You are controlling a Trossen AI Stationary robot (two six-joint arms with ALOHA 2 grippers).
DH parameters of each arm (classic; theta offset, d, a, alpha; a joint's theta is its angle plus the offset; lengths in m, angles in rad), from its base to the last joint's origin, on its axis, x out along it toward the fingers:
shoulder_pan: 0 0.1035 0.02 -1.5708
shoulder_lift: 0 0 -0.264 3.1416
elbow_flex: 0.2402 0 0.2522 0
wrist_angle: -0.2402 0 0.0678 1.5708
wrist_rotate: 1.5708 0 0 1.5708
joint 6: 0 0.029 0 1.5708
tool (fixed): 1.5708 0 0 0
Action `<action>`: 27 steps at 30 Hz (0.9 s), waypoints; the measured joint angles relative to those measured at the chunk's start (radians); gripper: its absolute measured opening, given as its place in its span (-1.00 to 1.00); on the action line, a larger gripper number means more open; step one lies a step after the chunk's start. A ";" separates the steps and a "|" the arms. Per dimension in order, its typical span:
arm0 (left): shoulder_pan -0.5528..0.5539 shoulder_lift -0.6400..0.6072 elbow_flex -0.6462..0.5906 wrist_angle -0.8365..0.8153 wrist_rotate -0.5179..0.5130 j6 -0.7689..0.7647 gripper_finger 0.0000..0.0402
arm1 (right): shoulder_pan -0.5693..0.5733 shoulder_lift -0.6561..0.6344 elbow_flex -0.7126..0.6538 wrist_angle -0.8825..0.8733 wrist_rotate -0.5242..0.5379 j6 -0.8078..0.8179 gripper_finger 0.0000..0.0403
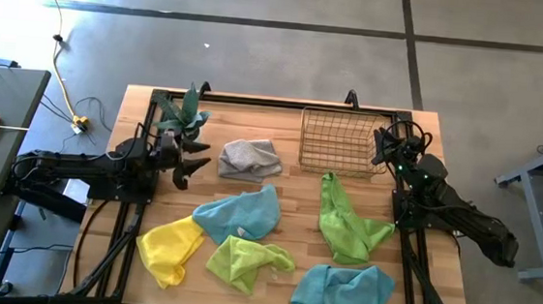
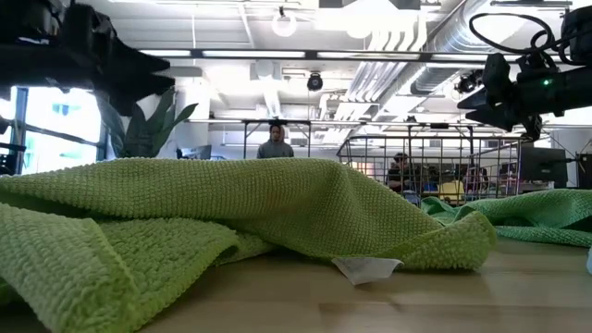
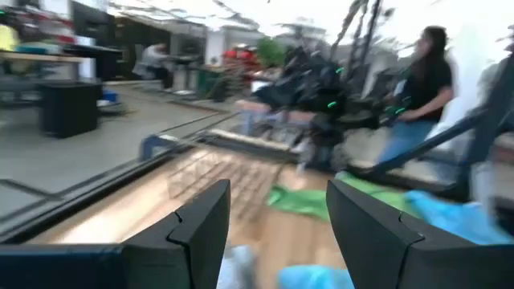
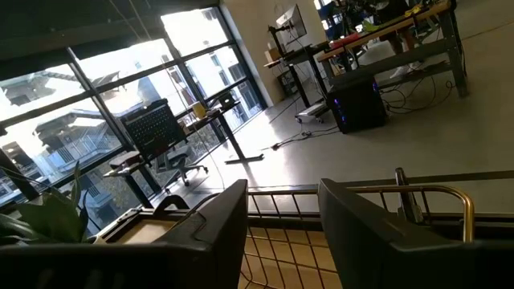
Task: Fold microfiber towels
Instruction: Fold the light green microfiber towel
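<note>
Six towels lie loose and crumpled on the wooden table: a grey one [image 1: 250, 159] at the far middle, a light blue one [image 1: 240, 214] at the centre, a yellow one [image 1: 171, 248] near left, a lime green one [image 1: 247, 259] near the middle, another lime green one [image 1: 348, 223] on the right, and a second light blue one [image 1: 343, 294] at the near right. The near lime green towel [image 2: 231, 222] fills the low view. My left gripper [image 1: 190, 157] hangs open above the table just left of the grey towel. My right gripper [image 1: 383, 147] is open above the wire basket's right end.
A wire basket [image 1: 336, 141] stands at the far right of the table. A potted plant [image 1: 181, 114] stands at the far left, close behind my left gripper. Bare wood shows between the basket and the towels. People show in the room beyond the table.
</note>
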 joint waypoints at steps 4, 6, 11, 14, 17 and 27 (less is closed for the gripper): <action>0.000 0.000 0.000 0.049 0.014 -0.025 -0.02 | 0.000 0.000 0.000 0.000 0.000 0.000 -0.27; 0.000 0.000 0.000 0.081 0.016 -0.011 -0.02 | 0.000 0.000 0.000 0.000 0.000 0.000 -0.27; 0.000 0.000 0.036 0.117 0.074 0.098 -0.02 | 0.000 0.000 0.000 0.000 0.000 0.000 -0.27; 0.000 0.020 0.075 0.110 0.077 0.102 -0.02 | 0.000 0.000 0.000 0.000 0.000 0.000 -0.27; 0.000 0.072 0.136 0.063 0.066 0.093 -0.02 | 0.000 0.000 0.000 0.000 0.000 0.000 -0.27; -0.082 0.386 0.400 -0.126 0.063 0.087 -0.02 | 0.000 0.000 0.000 0.000 0.000 0.000 -0.27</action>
